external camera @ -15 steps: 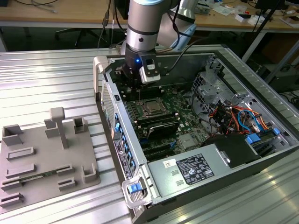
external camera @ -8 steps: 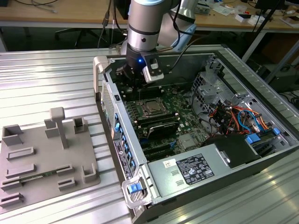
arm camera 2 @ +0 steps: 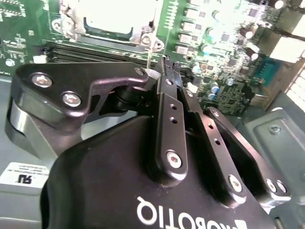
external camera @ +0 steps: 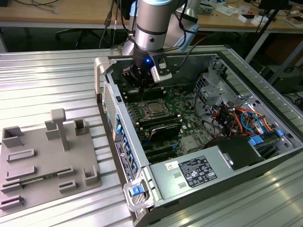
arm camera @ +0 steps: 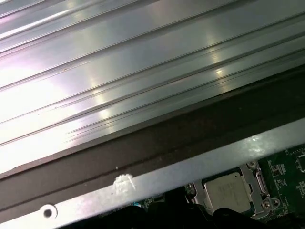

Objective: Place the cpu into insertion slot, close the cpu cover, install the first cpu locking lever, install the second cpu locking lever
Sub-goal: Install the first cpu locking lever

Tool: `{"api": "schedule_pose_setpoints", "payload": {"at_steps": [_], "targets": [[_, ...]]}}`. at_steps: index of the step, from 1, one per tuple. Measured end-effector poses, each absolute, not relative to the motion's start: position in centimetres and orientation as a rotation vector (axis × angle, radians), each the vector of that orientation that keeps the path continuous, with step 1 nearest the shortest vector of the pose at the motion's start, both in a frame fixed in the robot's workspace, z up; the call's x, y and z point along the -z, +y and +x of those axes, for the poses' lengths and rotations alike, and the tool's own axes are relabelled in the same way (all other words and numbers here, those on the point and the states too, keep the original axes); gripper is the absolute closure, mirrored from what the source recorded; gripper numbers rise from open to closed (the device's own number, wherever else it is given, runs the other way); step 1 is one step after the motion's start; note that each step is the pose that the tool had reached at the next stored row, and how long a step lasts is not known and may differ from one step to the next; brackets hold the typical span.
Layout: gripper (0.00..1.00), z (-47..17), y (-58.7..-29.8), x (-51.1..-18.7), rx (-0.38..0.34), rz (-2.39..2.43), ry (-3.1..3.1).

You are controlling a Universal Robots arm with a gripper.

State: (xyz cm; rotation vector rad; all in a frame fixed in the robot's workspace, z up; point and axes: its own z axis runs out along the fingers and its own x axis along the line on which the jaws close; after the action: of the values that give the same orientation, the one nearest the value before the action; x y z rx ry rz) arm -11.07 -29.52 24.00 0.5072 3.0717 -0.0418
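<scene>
The cpu [arm camera: 228, 191], a square chip with a dull silver top, lies in the insertion slot [external camera: 153, 109] on the green board. The cpu cover [arm camera 2: 144, 37], a silver frame, lies flat around the chip. In the exterior view my gripper [external camera: 140, 84] hangs low inside the case, just behind the slot towards the case's back wall. In the second wrist view the gripper [arm camera 2: 168, 67] is shut, its black fingertips [arm camera 2: 166, 61] pressed together. A thin pale metal rod [arm camera 2: 149, 59] stands right beside the tips; whether they touch it I cannot tell.
The open computer case [external camera: 265, 85] lies on a ribbed metal table [external camera: 47, 75]. Long black memory slots [external camera: 163, 127], a power supply [external camera: 199, 172] and bundled cables [external camera: 241, 118] fill the case. A grey fixture plate [external camera: 42, 156] sits at the exterior view's left.
</scene>
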Motion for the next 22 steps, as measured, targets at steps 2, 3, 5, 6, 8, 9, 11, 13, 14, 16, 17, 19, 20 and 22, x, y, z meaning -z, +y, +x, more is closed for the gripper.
{"api": "schedule_pose_setpoints", "payload": {"at_steps": [2,3,5,6,8,9,11,13,14,16,17,19,20,22], "targets": [[0.89,-10.8,-29.5,-24.0,0.041,0.478,3.076],[0.89,-10.7,-29.5,-24.0,0.041,0.450,3.080],[0.89,-10.7,-29.5,-23.9,0.040,0.377,3.089],[0.89,-10.7,-29.5,-23.9,0.039,0.348,3.092],[0.89,-10.6,-29.5,-23.8,0.039,0.300,3.097],[0.89,-10.6,-29.5,-23.8,0.038,0.280,3.099],[0.89,-10.5,-29.5,-23.7,0.038,0.239,3.102],[0.89,-10.3,-29.5,-23.6,0.037,0.185,3.105],[0.89,-10.1,-29.5,-23.6,0.037,0.172,3.106],[0.89,-9.6,-29.5,-23.5,0.036,0.156,3.107],[0.89,-9.2,-29.5,-23.5,0.036,0.144,3.107],[0.89,-8.6,-29.5,-23.5,0.036,0.126,3.108],[0.89,-8.4,-29.5,-23.4,0.036,0.118,3.108],[0.89,-7.9,-29.5,-23.4,0.036,0.102,3.108]]}}
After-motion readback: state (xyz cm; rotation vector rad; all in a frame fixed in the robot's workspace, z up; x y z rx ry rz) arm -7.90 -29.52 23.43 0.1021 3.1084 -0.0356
